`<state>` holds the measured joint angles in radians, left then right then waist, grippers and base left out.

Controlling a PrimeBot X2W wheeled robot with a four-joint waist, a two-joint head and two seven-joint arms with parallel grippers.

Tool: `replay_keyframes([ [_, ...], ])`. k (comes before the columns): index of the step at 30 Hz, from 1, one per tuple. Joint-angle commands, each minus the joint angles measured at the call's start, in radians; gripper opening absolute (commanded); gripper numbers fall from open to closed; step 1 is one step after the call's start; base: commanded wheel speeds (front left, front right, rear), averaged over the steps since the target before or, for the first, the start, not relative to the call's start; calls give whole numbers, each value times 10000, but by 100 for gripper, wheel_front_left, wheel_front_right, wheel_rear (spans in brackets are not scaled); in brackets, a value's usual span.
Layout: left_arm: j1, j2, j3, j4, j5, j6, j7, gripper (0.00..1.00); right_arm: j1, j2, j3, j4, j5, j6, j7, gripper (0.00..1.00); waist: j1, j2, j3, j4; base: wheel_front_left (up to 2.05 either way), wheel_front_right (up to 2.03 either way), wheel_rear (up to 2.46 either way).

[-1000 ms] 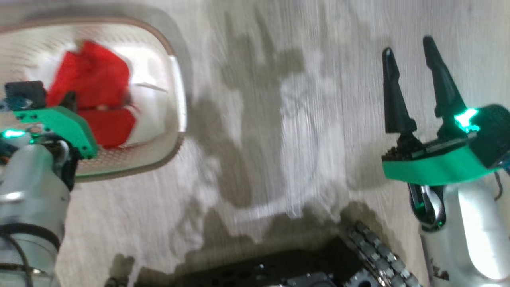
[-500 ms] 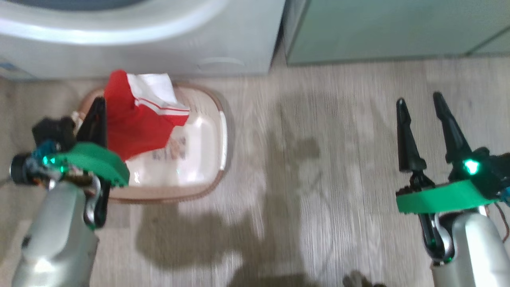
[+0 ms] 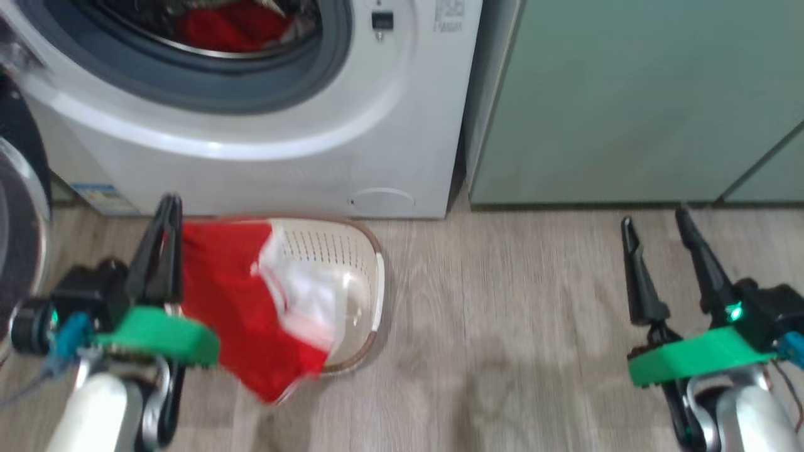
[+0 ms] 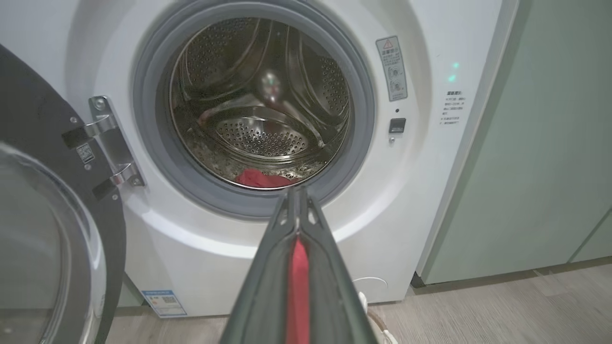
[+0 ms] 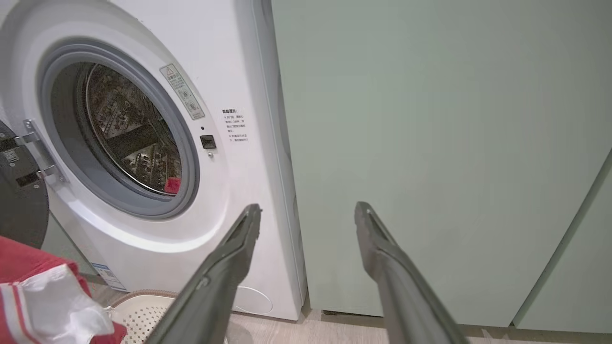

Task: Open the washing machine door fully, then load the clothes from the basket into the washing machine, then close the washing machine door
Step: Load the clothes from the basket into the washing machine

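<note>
1. Up since a second ago: clothes (image 3: 232, 295) lay in the basket (image 3: 333, 245) then, now they hang from the left gripper (image 3: 169, 204) in front of the washing machine (image 3: 301, 163). Head camera has tilted up too, so the frame shift isn't the things moving.
2. Left gripper: fingers pinched together on a fold of the red fabric. Tips aim at the machine's drum (image 4: 258, 134), just under its grey rim in the wrist view.
3. Clothes: long axis near vertical, hanging down from the pinch, white panel on the side away from the gripper. Lower end overlaps the basket in the head view; can't tell if it touches.
4. Basket: on the floor (image 3: 502, 326) right at the machine's foot, below the round flap (image 3: 382, 199).
5. Washing machine door (image 4: 28, 124): swung out on the left of the machine's opening, hinge (image 4: 107, 143) exposed.
6. Right gripper (image 3: 653, 217): fingers spread wide, nothing between them. It sits right of the machine, pointing at the pale green cabinets (image 3: 628, 100).
7. Count: one machine, one door, one basket, two grippers. Red fabric twice: the pinched clothes, plus a red piece (image 4: 260, 178) lying low in the machine's drum.
</note>
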<state>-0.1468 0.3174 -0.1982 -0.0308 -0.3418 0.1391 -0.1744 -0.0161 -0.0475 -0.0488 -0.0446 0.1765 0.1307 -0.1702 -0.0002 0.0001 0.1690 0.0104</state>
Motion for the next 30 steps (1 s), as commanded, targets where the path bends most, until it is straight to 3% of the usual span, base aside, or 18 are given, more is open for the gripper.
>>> replay_keyframes([
  [1,-53,334,395,-552,81,135,39,0,47,-27,278,-402,53,0,80,100,2,-1,-381,18,0,0,0],
  [11,1595,314,130,-1735,198,600,498,0,799,-27,220,-794,130,0,393,100,2,-1,-985,-14,0,0,0],
  [30,1434,288,8,-1585,59,652,575,0,808,-27,250,-1035,220,0,435,100,2,-1,-761,74,0,0,0],
])
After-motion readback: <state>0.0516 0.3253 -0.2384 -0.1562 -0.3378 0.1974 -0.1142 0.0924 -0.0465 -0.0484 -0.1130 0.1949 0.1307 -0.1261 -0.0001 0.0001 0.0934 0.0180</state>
